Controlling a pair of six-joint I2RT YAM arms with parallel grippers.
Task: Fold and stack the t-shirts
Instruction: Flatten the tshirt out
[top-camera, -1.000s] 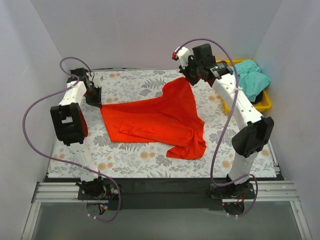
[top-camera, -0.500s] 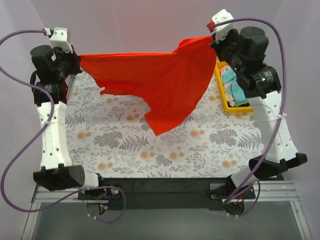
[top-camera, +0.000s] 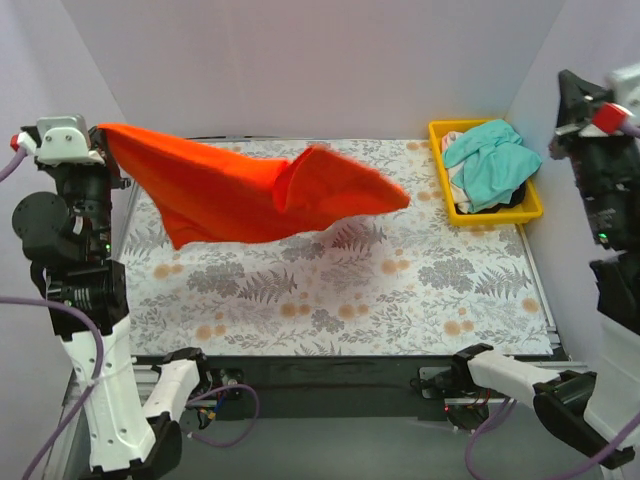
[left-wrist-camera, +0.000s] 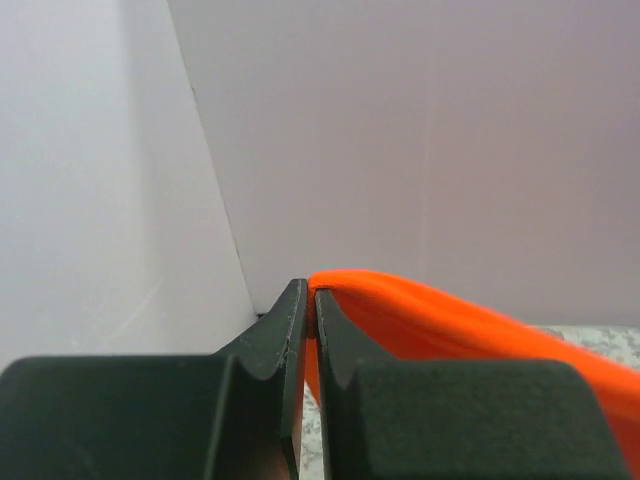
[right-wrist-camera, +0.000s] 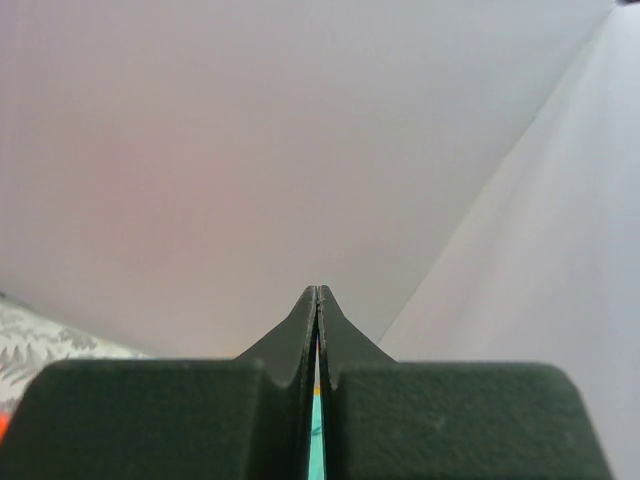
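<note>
The orange-red t-shirt (top-camera: 250, 190) hangs in the air above the back left of the table, its free end trailing to the right. My left gripper (top-camera: 100, 135) is raised at the far left and shut on one corner of it; the left wrist view shows the cloth (left-wrist-camera: 450, 320) pinched between the closed fingers of that gripper (left-wrist-camera: 311, 295). My right gripper (top-camera: 570, 92) is raised at the far right, shut and empty, as the right wrist view shows (right-wrist-camera: 317, 295). The teal-green t-shirt (top-camera: 490, 160) lies bunched in the bin.
The yellow plastic bin (top-camera: 440, 200) stands at the back right corner of the floral table cover (top-camera: 350, 290), with some white cloth under the teal shirt. Grey walls close in the left, back and right sides.
The right gripper has let go of the orange-red shirt and swung out to the far right. The shirt's right end has dropped free. The left gripper still holds its corner and has moved left.
</note>
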